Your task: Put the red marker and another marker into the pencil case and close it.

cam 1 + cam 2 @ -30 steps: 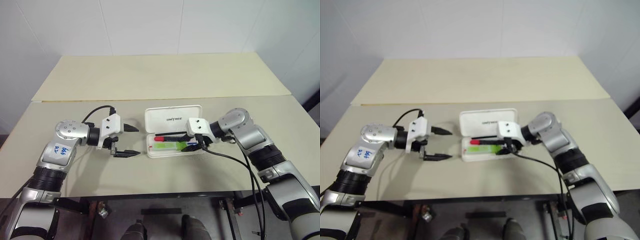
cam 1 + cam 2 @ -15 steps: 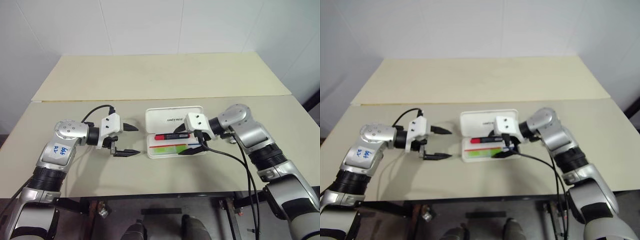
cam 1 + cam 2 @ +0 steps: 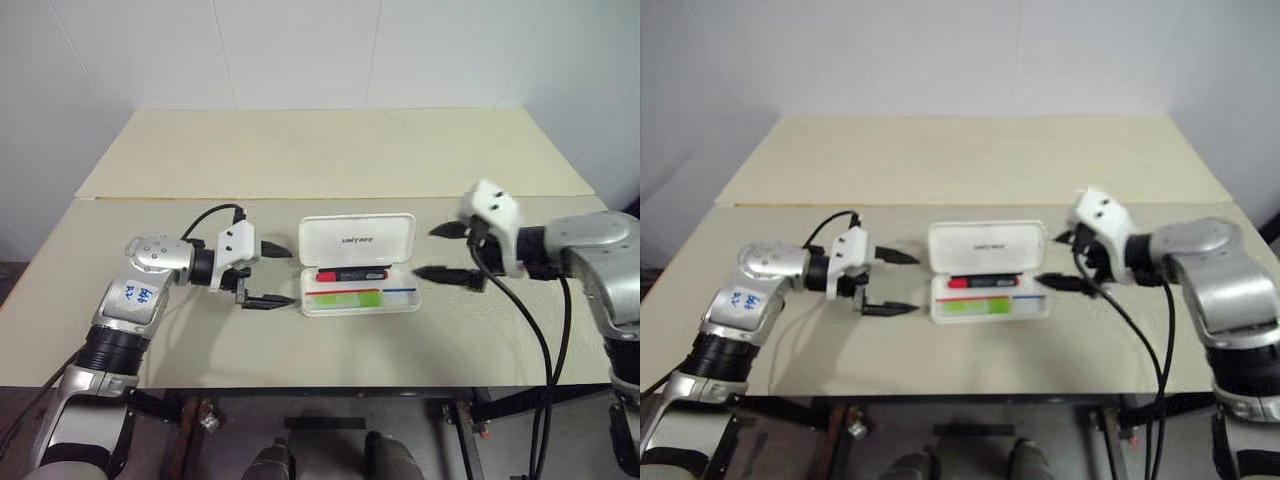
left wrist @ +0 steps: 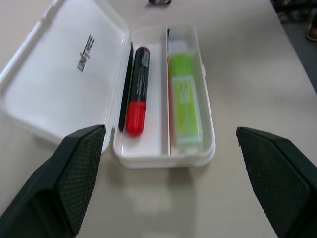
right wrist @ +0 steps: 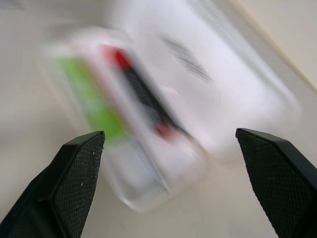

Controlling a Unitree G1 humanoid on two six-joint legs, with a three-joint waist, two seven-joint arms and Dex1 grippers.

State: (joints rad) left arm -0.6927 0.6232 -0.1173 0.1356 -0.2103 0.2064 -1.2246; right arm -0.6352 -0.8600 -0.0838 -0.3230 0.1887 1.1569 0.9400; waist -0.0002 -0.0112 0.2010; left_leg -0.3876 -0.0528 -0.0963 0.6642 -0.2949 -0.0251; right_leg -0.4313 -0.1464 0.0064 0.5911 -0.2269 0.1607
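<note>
My left gripper (image 3: 272, 276) and right gripper (image 3: 448, 252) are spread, empty, flanking the open pencil case (image 3: 358, 262) holding the red marker (image 4: 137, 91) and green highlighter (image 4: 184, 100).

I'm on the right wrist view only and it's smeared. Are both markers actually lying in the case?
Observer: Yes. The red marker lies in the pencil case on the side next to the lid hinge, and the green highlighter lies in the other compartment.
Operator: Is the lid down at all?
Observer: No, the lid lies fully open, flat on the table behind the tray.
Operator: Where is my right gripper relative to the case?
Observer: The right gripper is just off the case's right end, fingers open, holding nothing.
Operator: And the left one?
Observer: The left gripper sits off the case's left end, fingers open, empty.
</note>
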